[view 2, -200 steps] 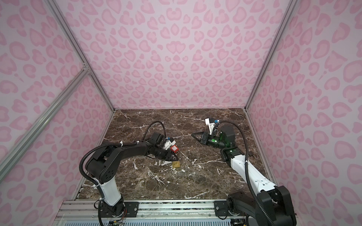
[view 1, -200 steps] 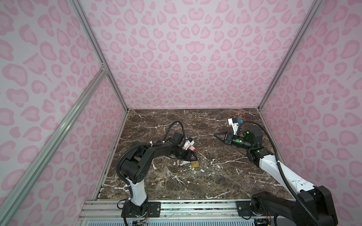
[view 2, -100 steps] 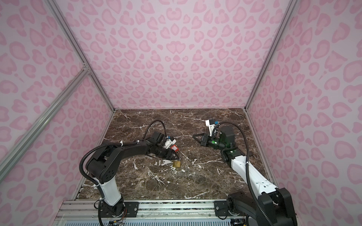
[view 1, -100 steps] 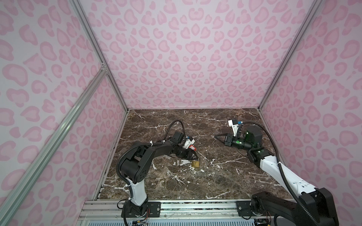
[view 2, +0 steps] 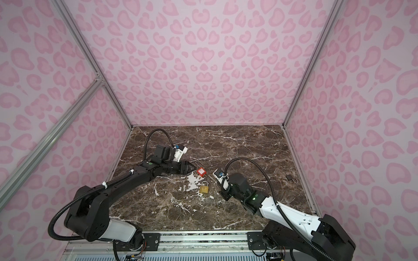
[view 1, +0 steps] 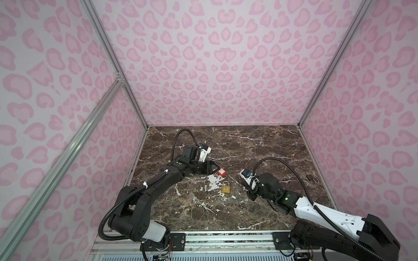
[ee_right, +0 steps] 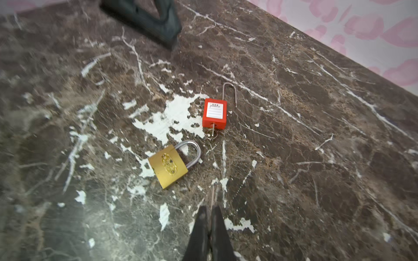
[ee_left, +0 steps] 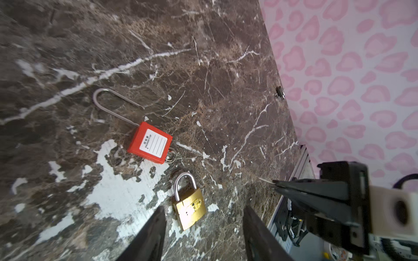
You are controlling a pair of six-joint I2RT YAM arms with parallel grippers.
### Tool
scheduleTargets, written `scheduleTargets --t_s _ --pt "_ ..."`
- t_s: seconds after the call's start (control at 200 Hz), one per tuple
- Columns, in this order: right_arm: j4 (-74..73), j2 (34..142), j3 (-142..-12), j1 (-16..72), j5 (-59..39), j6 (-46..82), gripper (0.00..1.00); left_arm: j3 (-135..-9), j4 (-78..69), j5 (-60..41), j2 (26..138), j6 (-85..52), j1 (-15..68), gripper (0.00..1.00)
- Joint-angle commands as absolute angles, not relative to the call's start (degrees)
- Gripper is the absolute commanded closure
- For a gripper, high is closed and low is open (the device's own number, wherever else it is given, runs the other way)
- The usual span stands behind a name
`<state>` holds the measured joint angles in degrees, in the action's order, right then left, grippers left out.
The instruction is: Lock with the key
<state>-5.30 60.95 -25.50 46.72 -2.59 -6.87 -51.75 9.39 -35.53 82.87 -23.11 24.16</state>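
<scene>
A brass padlock (view 1: pixel 225 188) (view 2: pixel 204 188) (ee_left: pixel 188 209) (ee_right: pixel 168 167) lies flat on the marble table, its shackle toward the back. Just behind it lies a red padlock (view 1: pixel 222 172) (view 2: pixel 201 171) (ee_left: pixel 150 142) (ee_right: pixel 214 113) with its long shackle sprung open and a ringed key (ee_right: pixel 211 133) in its base. My left gripper (view 1: pixel 212 168) (view 2: pixel 192 168) (ee_left: pixel 204 207) stands open and empty left of the red padlock. My right gripper (view 1: pixel 249 195) (view 2: pixel 224 197) (ee_right: pixel 210 209) is shut on a thin key (ee_right: pixel 212 196) (ee_left: pixel 264 180), low to the right of the brass padlock.
A small black padlock (view 1: pixel 311 177) (view 2: pixel 290 177) (ee_left: pixel 280 92) lies near the right wall. Pink patterned walls close the table on three sides. White scuffed patches (ee_right: pixel 172 117) mark the marble (view 1: pixel 260 144) beside the two padlocks.
My right arm has come forward and down from the back right, bringing the key close to the brass padlock. The left gripper has risen and moved back and left.
</scene>
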Motion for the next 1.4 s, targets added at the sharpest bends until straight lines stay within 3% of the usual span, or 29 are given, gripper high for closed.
scheduleTargets --t_s 0.0,0.455,1.395 --pt "-13.4 63.5 -24.9 50.7 8.7 -15.6 1.00 -50.4 10.1 -34.8 79.9 -24.7 23.2 0.44" --pt "-8.0 80.6 -35.1 56.3 14.9 -11.7 1.00 -43.9 9.0 -33.3 72.0 -26.5 22.2 0.43" --pt "-10.5 88.0 -33.3 57.6 17.6 -6.3 1.00 -42.5 8.5 -33.2 70.5 -26.6 21.6 0.42"
